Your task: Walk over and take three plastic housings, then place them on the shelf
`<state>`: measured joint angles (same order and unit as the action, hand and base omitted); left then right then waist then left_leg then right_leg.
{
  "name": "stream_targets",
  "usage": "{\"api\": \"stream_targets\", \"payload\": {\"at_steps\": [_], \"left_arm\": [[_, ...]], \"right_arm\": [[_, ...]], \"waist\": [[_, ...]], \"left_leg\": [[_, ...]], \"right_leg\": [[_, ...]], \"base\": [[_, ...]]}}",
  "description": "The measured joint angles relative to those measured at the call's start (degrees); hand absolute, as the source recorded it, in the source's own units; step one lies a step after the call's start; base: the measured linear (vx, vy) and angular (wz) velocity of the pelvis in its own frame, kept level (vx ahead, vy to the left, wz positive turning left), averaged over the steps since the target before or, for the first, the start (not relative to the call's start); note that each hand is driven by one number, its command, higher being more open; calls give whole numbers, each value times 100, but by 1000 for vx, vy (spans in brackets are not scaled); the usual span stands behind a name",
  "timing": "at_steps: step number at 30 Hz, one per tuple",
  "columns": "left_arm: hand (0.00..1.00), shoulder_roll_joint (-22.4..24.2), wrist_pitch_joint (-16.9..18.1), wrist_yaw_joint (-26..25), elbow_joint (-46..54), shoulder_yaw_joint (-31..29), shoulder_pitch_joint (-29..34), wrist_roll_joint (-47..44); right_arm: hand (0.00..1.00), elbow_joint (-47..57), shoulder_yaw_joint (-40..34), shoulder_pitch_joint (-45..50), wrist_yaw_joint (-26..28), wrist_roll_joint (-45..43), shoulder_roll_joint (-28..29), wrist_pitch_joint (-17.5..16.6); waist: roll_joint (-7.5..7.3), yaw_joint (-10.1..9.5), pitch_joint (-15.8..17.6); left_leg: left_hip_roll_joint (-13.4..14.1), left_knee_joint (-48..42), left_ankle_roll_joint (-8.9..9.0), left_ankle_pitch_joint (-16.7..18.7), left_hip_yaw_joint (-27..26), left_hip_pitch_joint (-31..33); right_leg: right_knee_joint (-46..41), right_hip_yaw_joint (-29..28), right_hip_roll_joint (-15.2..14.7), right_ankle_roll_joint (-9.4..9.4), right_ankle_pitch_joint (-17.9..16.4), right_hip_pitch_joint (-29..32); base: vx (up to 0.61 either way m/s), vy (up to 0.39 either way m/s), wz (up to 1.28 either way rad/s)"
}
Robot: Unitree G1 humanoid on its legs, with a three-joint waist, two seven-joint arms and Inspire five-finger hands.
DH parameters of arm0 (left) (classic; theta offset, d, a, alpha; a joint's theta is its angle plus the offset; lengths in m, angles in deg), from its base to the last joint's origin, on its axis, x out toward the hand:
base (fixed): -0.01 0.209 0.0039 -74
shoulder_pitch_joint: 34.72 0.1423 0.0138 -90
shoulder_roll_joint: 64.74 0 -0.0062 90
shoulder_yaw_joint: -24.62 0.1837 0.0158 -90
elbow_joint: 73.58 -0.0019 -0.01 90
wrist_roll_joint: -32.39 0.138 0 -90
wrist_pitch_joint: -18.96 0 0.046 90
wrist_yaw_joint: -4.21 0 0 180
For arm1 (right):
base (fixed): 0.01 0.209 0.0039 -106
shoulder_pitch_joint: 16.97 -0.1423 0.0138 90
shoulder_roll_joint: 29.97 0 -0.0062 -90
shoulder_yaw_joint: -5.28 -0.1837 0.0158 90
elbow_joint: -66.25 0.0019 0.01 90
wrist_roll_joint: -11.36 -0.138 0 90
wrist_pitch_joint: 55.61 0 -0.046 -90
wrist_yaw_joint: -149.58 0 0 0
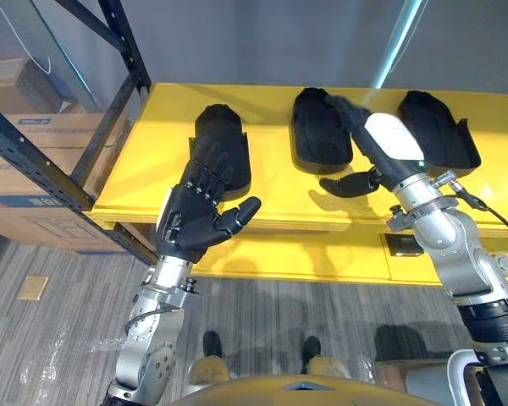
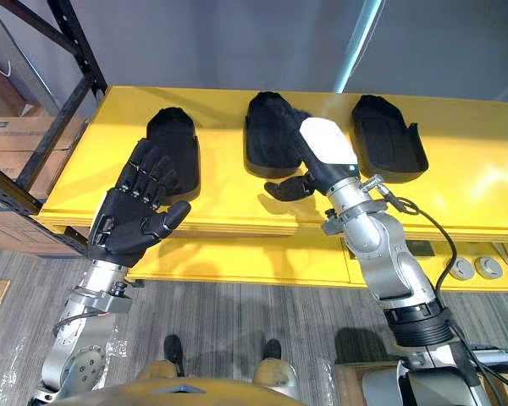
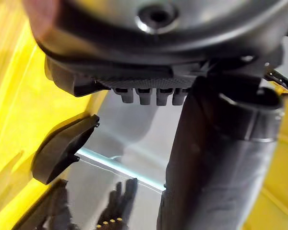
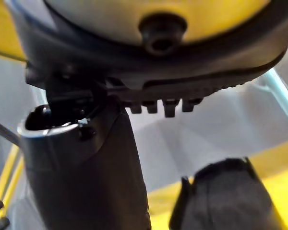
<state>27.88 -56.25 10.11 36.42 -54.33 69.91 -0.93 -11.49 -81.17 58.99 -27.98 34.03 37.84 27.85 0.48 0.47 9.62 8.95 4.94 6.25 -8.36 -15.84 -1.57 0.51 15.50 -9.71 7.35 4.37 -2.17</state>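
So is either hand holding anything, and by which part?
Nothing held. The left hand and right hand are open; all three black plastic housings lie on the yellow shelf.

On yellow shelf [image 2: 474, 169], in a row: left housing [image 2: 174, 127], middle housing [image 2: 266, 139], right housing [image 2: 388, 139], all black. Over left housing, left hand [image 2: 134, 218] with fingers straight. Over middle housing, right hand [image 2: 326, 144], fingers straight too.

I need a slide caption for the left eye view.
On the yellow shelf lie the left housing, middle housing and right housing; the open left hand and open right hand extend toward them.
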Motion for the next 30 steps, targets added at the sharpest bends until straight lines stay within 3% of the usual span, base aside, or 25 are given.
{"api": "stream_targets", "payload": {"at_steps": [8,15,22,30], "left_arm": [[100,-2,-112,-1567,6,-413,47,3243],[100,-397,-637,-1853,-62,-388,44,5354],[100,-770,-1020,-1851,-522,72,-411,6082],[100,-821,-1483,-2426,-860,259,-1003,6093]], "right_arm": [[100,892,-331,938,-460,-788,903,-930],[100,814,282,1317,-598,-1091,1203,-930],[100,472,730,1313,-652,-1770,1371,-928],[100,325,972,1332,-468,-2411,1593,-929]], "waist": [[14,-11,-212],[59,-14,-248],[207,98,-271],[439,290,-146]], "left_leg": [[-31,16,-4,-1,245,117],[-35,17,-7,-33,334,285],[-41,11,-20,-83,355,402],[-33,-6,-31,-94,231,503]], "right_leg": [[94,259,-12,-2,0,-95],[80,323,-15,-25,-34,15],[31,311,-23,-56,-28,155],[-190,120,-46,-98,-72,481]], "base": [[5,-4,15],[-12,-2,8],[0,0,0],[-3,-2,-9]]}}
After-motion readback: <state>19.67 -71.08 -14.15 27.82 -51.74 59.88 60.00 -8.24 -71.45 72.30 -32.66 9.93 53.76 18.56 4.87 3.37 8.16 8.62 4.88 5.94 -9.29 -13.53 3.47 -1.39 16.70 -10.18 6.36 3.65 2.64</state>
